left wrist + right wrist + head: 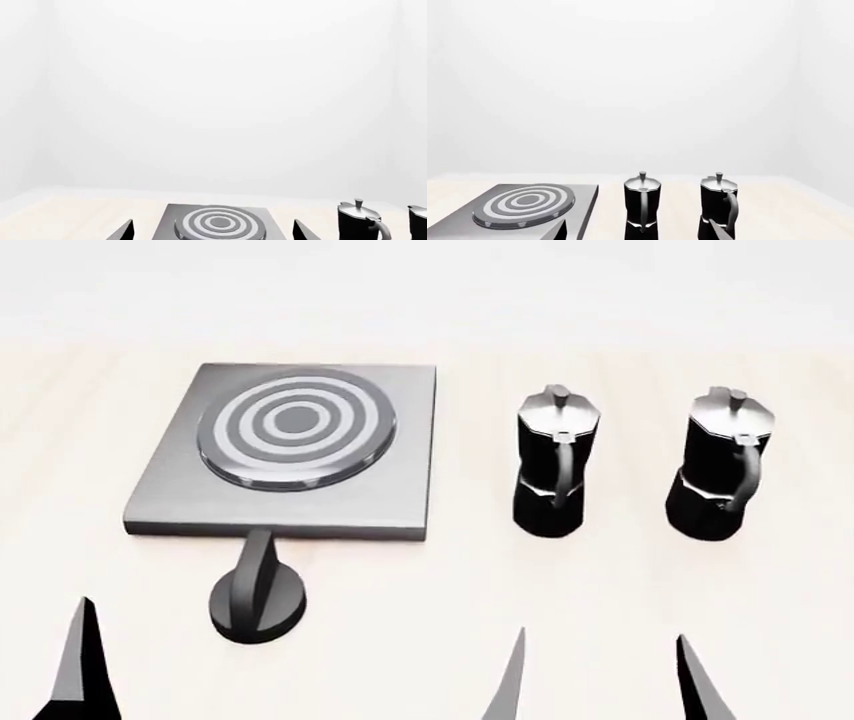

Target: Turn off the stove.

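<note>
Stove (287, 455): flat grey slab with ringed burner (296, 428), ahead of both grippers, nearer the left one; in the left wrist view (217, 222) centred between the two fingertips.
Knob (258, 590): black, ridged, standing on the table just off the slab's near edge, close ahead of the left gripper and slightly toward the right-gripper side; ridge pointing roughly toward the slab.
Left gripper (212, 231): spread wide, nothing between the fingers, not touching anything; only one fingertip (83, 655) visible in the head view.
Right gripper (601, 675): spread too, empty, short of the moka pots and clear of them.
Moka pots (557, 462) (722, 465): two, upright, handles facing the robot, ahead of the right gripper, well apart from the knob.
Table (441, 590): pale wood, bearing everything.
Step in hand: likely the approach to the knob; no contact yet.
Best arm: left, judged by nearness; right arm better left where it hangs, away from the pots.
Approach: sideways shift toward the knob first, since the wrist view lines up with the burner rather than the knob, which is out of that view; then descent from above.
Grip: one finger on each flat side of the ridge, closing squarely so the ridge cannot slip out.
Turn: rotation about the knob's own vertical axis, without pushing down or dragging sideways.
Direction of off: cannot tell, no markings visible.
Risk: fingertip striking the slab's near edge; knob skidding if gripped off-centre.
</note>
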You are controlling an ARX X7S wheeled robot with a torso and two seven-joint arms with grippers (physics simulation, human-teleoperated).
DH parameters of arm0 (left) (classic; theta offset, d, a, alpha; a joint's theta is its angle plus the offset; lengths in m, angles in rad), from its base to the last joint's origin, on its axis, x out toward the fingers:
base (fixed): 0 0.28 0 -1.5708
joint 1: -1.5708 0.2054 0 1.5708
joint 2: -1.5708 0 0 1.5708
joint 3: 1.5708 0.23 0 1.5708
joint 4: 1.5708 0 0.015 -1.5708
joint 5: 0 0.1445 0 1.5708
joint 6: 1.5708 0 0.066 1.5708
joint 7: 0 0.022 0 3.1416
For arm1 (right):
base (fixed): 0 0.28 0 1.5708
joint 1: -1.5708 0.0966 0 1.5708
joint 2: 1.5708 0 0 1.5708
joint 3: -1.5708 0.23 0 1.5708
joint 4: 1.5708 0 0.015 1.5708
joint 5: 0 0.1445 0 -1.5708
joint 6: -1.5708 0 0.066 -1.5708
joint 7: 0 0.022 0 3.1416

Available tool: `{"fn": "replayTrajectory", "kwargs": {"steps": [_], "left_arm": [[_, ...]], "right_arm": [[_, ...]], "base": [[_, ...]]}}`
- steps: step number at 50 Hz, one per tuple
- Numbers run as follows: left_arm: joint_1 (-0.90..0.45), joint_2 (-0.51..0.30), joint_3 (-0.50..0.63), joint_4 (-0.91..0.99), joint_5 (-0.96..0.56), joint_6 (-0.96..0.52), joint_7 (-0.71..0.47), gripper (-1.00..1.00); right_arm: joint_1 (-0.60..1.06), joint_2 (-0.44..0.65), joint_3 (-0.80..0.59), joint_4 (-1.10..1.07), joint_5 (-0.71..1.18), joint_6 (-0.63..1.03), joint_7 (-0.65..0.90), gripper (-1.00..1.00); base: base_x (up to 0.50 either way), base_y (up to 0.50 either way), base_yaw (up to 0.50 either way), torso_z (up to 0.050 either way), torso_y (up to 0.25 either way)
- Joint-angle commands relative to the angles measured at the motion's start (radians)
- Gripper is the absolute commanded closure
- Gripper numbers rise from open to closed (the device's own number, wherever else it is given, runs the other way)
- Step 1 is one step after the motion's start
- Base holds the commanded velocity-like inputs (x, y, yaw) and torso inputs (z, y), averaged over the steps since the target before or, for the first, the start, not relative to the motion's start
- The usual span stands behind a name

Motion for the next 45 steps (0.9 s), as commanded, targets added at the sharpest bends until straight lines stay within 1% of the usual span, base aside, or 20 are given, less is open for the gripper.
{"fn": "replayTrajectory", "kwargs": {"steps": [1,45], "left_arm": [[-0.001,-0.006,0.003,0.0,-0.006,0.001,-0.005,-1.0],[-0.003,-0.023,0.018,-0.01,-0.016,0.013,-0.021,-1.0]], "right_arm": [[0.002,0.009,-0.007,0.001,0.006,-0.001,0.01,-1.0],[0.007,0.035,-0.022,0.01,0.025,-0.015,0.042,-1.0]], "base": [[0.19,0.0,0.0,0.0,0.0],[0.19,0.0,0.0,0.0,0.0]]}}
